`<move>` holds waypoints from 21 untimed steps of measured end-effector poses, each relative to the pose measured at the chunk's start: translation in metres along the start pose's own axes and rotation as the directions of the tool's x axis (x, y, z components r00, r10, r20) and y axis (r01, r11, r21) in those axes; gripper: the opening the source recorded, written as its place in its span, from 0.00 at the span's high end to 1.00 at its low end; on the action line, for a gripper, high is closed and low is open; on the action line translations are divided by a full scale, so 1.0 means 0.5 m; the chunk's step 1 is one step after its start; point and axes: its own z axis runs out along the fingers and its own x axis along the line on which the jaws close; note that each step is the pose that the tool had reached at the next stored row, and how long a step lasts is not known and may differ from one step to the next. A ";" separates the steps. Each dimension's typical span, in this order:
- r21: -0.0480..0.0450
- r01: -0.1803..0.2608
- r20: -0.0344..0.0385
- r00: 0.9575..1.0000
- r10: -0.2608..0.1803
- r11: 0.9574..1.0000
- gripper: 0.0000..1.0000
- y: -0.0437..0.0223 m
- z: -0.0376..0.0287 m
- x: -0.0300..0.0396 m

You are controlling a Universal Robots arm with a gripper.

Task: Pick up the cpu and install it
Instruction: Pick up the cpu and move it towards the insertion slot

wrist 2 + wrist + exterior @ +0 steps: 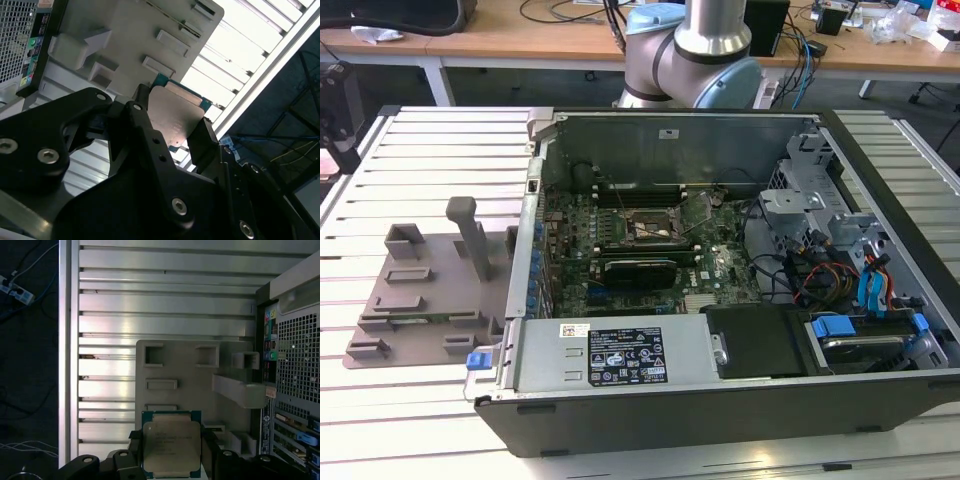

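Note:
In both wrist views the cpu, a flat square chip with a silver-grey top plate and a thin teal edge, sits between the black fingers of my gripper, which is shut on it. It hangs well above the grey plastic tray, which lies on the slatted table beside the open computer case. In the exterior view the motherboard's socket frame stands open near the middle of the board.
The grey tray has raised posts and pockets and lies at the exterior view's left of the case. Inside the case are cables, drive cages and a power supply. The arm's base stands behind the case.

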 end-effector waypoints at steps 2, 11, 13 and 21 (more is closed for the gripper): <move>0.000 0.000 0.000 1.000 0.000 1.000 0.45 0.000 0.000 0.000; 0.002 0.000 0.000 1.000 0.000 1.000 0.45 -0.001 0.002 -0.036; 0.002 0.000 0.000 1.000 0.000 1.000 0.45 -0.001 0.002 -0.048; 0.008 0.000 0.000 1.000 0.000 1.000 0.45 -0.002 0.005 -0.097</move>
